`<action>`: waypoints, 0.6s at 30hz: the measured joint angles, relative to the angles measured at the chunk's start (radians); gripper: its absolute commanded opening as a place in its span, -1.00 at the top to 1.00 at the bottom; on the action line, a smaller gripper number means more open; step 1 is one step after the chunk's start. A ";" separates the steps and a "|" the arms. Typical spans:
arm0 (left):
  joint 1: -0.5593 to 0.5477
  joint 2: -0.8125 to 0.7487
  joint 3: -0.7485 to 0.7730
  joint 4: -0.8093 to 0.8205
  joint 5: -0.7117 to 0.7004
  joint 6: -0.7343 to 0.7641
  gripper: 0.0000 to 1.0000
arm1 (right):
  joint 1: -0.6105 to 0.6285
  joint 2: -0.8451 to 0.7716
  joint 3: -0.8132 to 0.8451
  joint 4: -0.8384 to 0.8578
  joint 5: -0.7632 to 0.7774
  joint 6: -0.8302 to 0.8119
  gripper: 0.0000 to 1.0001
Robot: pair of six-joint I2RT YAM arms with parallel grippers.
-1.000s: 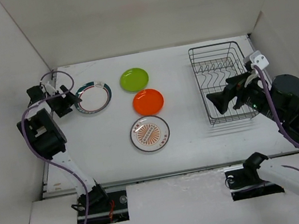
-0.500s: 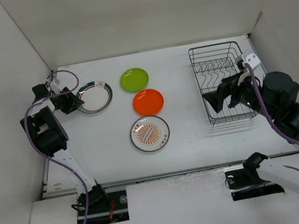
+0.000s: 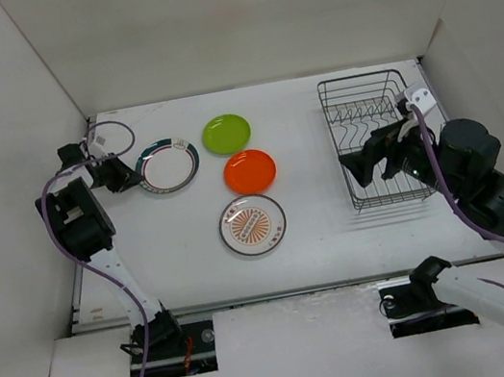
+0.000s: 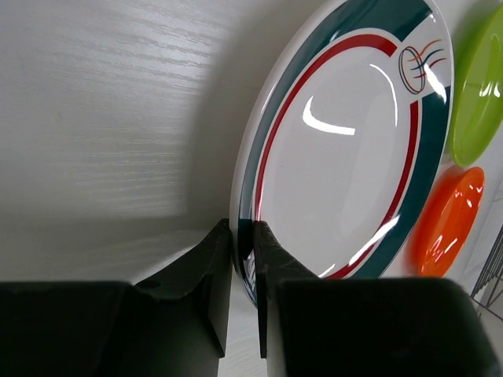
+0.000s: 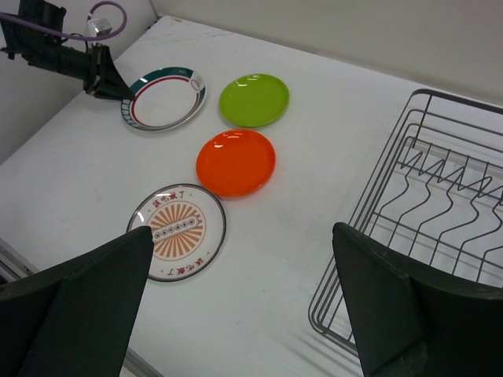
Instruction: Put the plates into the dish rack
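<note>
The white plate with the dark teal rim [image 3: 168, 166] [image 4: 346, 157] [image 5: 163, 98] lies at the table's back left, with my left gripper [image 3: 128, 174] [image 4: 244, 236] shut on its left rim. The plate seems tipped up a little on that side. To its right lie the lime green plate [image 3: 226, 133] [image 5: 254, 100], the orange plate [image 3: 250, 171] [image 5: 236, 162] and, nearest, the white plate with the orange pattern [image 3: 253, 224] [image 5: 178, 231]. The dark wire dish rack [image 3: 330, 136] [image 5: 460, 97] stands at the right with no plate in it. My right gripper [image 3: 365, 166] [image 5: 242, 236] hovers open over the rack's left edge, holding nothing.
White walls close in the table at the left, back and right. The left arm's purple cable [image 3: 105, 128] loops by the back left corner. Bare tabletop [image 3: 311, 188] lies between the plates and the rack.
My left gripper has closed on the teal-rimmed plate's rim, and the plate has shifted slightly right. The right gripper has drifted a little left over the rack.
</note>
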 measured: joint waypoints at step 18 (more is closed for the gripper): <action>0.029 -0.314 -0.008 -0.034 0.264 0.115 1.00 | 0.064 0.230 -0.113 0.236 -0.082 0.074 -1.00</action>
